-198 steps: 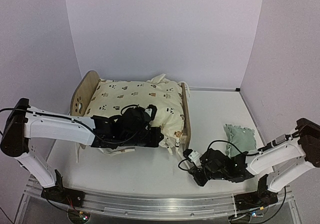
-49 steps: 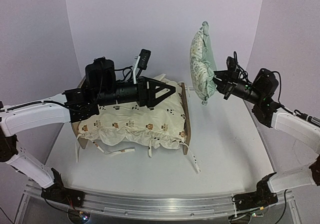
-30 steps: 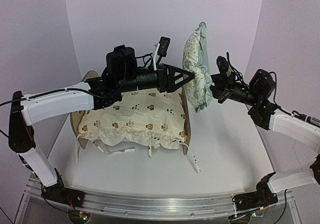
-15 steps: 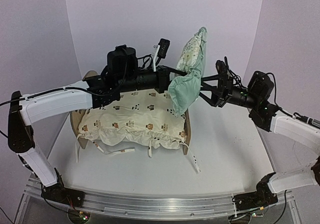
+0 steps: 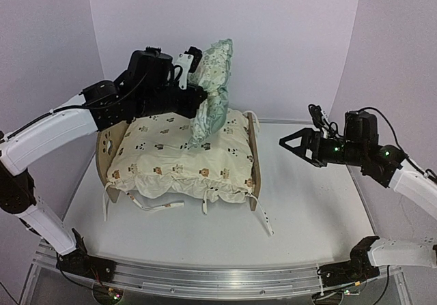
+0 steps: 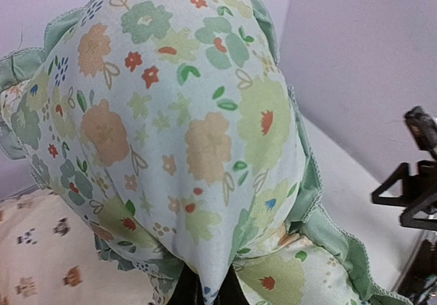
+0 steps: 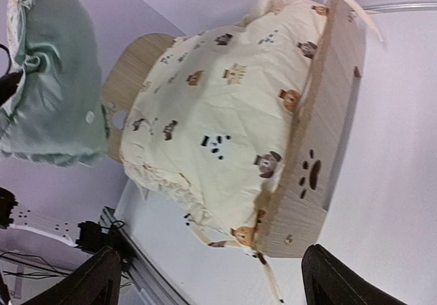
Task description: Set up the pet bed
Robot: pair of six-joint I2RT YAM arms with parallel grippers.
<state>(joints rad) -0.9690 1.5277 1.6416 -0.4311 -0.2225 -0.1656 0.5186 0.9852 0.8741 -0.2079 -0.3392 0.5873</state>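
The pet bed (image 5: pixel 255 156) is a light-wood frame at centre left, and a cream bear-print cushion (image 5: pixel 179 156) fills it. Its paw-print end board (image 7: pixel 326 134) faces the right wrist camera. My left gripper (image 5: pixel 199 104) is shut on a pinch of the mint green floral pillow (image 5: pixel 212 90) and holds it in the air over the bed's back half. That pillow (image 6: pixel 184 134) fills the left wrist view, its fabric bunched between the dark fingers (image 6: pixel 183 293). My right gripper (image 5: pixel 289 143) stands open and empty, right of the bed and above the table.
White tie strings (image 5: pixel 263 218) trail from the cushion onto the table in front of the bed. The lilac back wall (image 5: pixel 273 46) and side walls close the space. The metal rail (image 5: pixel 218 281) with both arm bases runs along the near edge.
The pillow passed from my right gripper to my left. The left shut on it and swung it left over the bed. The right opened and drew back to the right.
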